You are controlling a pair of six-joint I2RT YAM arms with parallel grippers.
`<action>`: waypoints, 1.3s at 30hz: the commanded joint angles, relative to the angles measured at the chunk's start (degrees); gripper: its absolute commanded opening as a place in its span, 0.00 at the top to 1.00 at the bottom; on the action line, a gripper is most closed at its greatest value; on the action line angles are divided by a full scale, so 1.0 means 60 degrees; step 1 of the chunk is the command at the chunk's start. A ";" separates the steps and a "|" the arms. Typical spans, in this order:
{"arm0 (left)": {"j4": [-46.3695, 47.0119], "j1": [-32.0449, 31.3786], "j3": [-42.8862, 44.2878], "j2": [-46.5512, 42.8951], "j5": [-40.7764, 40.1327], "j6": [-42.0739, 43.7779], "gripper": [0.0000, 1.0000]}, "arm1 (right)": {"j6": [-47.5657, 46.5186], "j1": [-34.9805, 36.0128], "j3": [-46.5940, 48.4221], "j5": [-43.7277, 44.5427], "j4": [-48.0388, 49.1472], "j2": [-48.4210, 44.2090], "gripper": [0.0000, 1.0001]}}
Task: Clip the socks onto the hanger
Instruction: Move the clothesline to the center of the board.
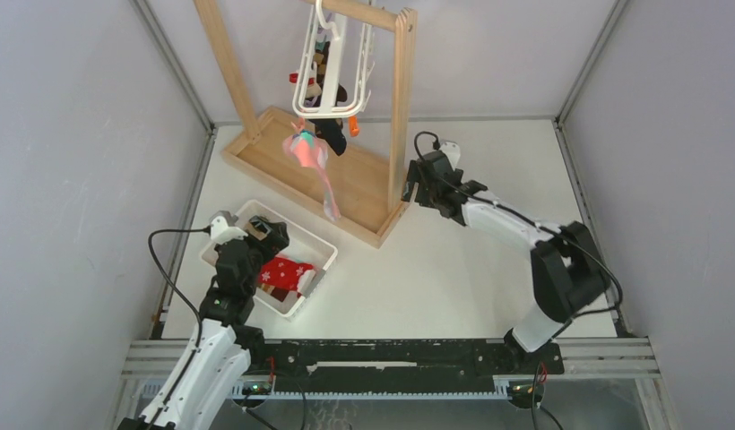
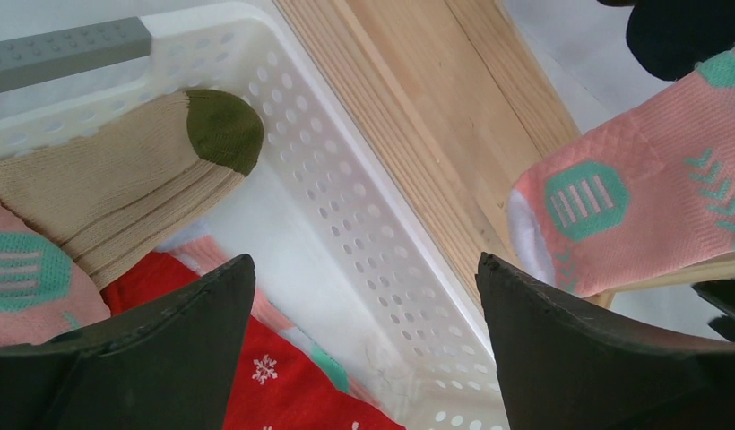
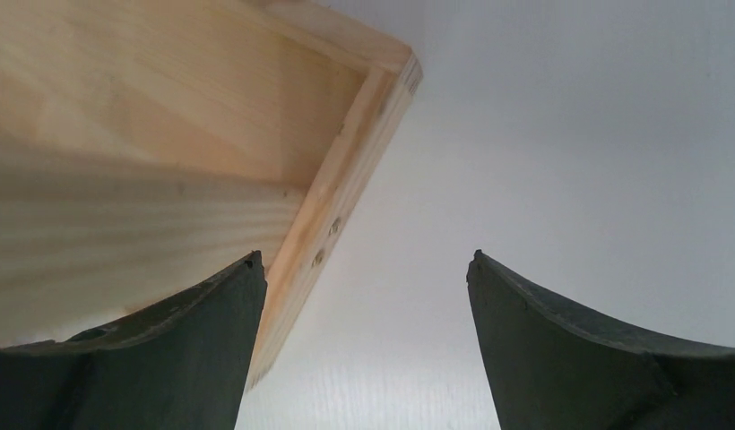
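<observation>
Left gripper (image 2: pixel 366 264), jaws apart and empty, hung just above the red sock (image 2: pixel 292 394) in the basket (image 2: pixel 346 233), nearer it than the right gripper (image 3: pixel 364 260), likewise apart; hanger (image 1: pixel 329 114) hung beyond.

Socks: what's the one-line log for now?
left gripper: open, over basket; right gripper: open, empty; pink sock: hanging from hanger; red sock: in basket

Socks (image 1: pixel 316 88) on the hanger (image 1: pixel 299 90) overlap, too small to distinguish.
</observation>
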 commanded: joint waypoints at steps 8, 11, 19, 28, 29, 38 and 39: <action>-0.0270 -0.0034 0.0586 -0.0246 -0.0032 -0.0157 0.04 | 0.0137 -0.0861 0.2374 0.0302 -0.0968 0.2288 0.16; -0.0352 -0.0033 0.0669 -0.0251 0.0075 -0.0157 0.04 | 0.0166 -0.1165 0.2783 -0.0242 -0.0917 0.2767 0.17; -0.0693 -0.0033 0.0945 -0.0082 0.0105 -0.0319 0.04 | -0.0367 -0.1079 0.4932 -0.0086 -0.1840 0.4531 0.19; -0.0780 -0.0034 0.0926 0.0011 0.0044 -0.0275 0.05 | -0.0298 -0.1198 0.5363 -0.0541 -0.2156 0.5513 0.33; -0.0768 -0.0031 0.0927 0.0055 0.0060 -0.0274 0.05 | -0.0253 -0.1254 0.5280 -0.0588 -0.2138 0.5536 0.36; -0.0511 -0.0031 0.0859 0.0397 0.0227 -0.0336 0.05 | 0.0065 -0.1829 0.3936 -0.0852 -0.1538 0.4914 0.71; -0.0487 -0.0030 0.0842 0.0405 0.0233 -0.0346 0.04 | 0.0076 -0.1893 0.3827 -0.0852 -0.1498 0.4827 0.75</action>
